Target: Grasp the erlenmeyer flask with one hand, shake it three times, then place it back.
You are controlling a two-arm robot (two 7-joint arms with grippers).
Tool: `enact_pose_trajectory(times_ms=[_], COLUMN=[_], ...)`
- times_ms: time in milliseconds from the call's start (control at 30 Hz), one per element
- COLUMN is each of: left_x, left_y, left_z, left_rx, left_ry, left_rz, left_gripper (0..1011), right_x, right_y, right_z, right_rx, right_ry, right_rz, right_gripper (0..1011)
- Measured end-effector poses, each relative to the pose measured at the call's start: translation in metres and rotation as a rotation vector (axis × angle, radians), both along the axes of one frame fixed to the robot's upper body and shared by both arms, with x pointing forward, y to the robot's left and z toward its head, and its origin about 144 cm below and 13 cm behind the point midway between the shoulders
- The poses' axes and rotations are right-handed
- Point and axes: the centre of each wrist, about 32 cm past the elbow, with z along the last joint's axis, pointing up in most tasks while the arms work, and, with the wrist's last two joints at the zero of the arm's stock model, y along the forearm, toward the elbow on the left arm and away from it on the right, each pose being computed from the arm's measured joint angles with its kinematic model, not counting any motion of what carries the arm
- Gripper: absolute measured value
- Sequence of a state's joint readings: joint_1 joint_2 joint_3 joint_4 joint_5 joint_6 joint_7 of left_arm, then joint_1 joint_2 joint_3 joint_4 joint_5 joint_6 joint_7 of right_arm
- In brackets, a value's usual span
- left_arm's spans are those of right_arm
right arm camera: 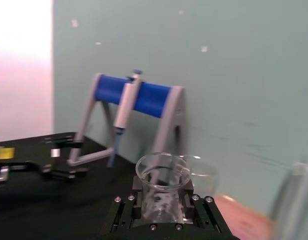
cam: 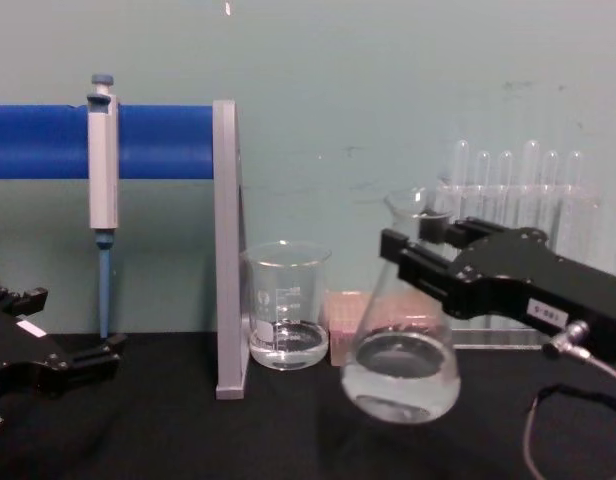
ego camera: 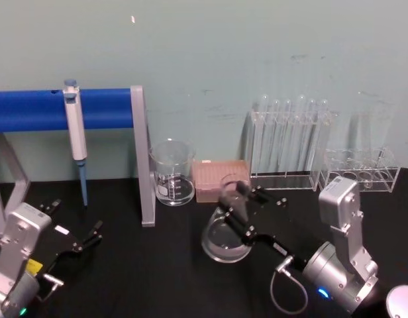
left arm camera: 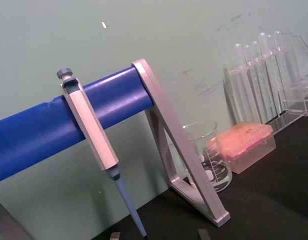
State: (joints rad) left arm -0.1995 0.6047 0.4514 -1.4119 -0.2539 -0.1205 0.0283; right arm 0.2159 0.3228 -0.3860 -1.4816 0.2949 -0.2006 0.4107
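1. Pipette stand [ego camera: 58, 109] sits at the back left, beaker [ego camera: 172, 172] beside its post. That leaves the black surface [ego camera: 157, 278] in front free for shaking.
2. Right gripper [cam: 410, 245] reaches in from the right and is clamped across the flask's neck. My read is that a neck grip lets the wide base swing clear.
3. Left gripper [ego camera: 77, 218] is parked low left, jaws apart, holding nothing.
4. Erlenmeyer flask [cam: 403, 370] is right of the beaker and looks just off the surface. Long axis is near vertical, mouth up, so the liquid pools in the base.
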Motion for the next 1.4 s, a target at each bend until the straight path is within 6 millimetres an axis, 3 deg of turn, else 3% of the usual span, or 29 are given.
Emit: enact_pose_trajectory(times_ms=[900, 1400], left_x=[0.000, 0.000], left_y=[0.000, 0.000], left_z=[0.000, 0.000], left_rx=[0.000, 0.000], left_ry=[0.000, 0.000], left_rz=[0.000, 0.000], left_gripper=[1001, 1001], right_x=[-0.004, -0.006], right_y=[-0.033, -0.034], right_z=[0.003, 0.003], right_rx=[0.032, 0.027], right_ry=[-0.005, 0.003], right_rz=[-0.500, -0.474], right_gripper=[451, 451])
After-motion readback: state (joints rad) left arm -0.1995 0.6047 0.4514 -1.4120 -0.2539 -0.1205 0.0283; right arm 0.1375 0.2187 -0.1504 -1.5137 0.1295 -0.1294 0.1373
